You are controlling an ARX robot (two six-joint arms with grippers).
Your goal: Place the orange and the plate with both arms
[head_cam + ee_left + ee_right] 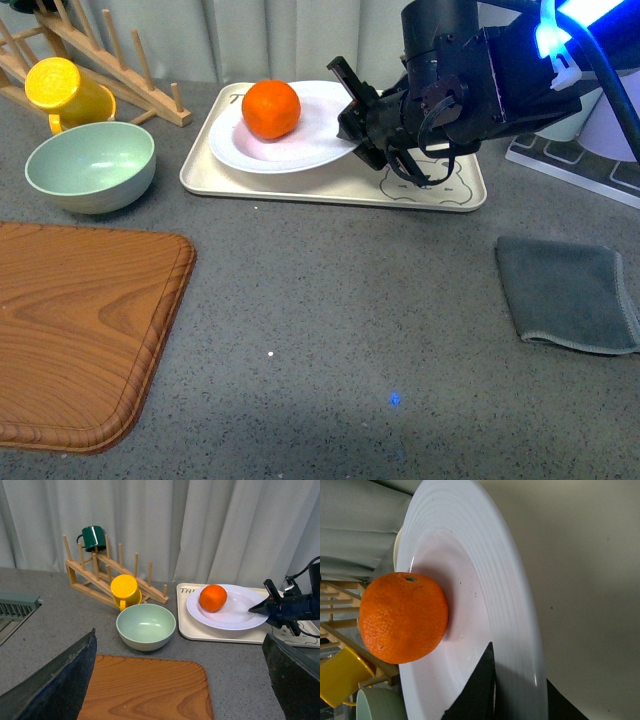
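The orange [271, 108] sits in the white ribbed plate [290, 145], which is tilted over the beige bear tray [330, 185] at the back, its right side held up off the tray. My right gripper [358, 125] is shut on the plate's right rim, one finger over the rim and one under it. The right wrist view shows the orange [403, 617] in the plate [485, 580] with my fingers [477, 690] clamping the rim. My left gripper [182, 680] is open and empty, over the wooden board, back from the plate [235, 612] and orange [213, 597].
A pale-green bowl [91, 165] and a yellow cup [62, 90] stand at the back left by a wooden rack [100, 60]. A wooden cutting board [75, 325] lies front left. A grey cloth [570, 295] lies right. A green cup [93, 537] hangs on the rack.
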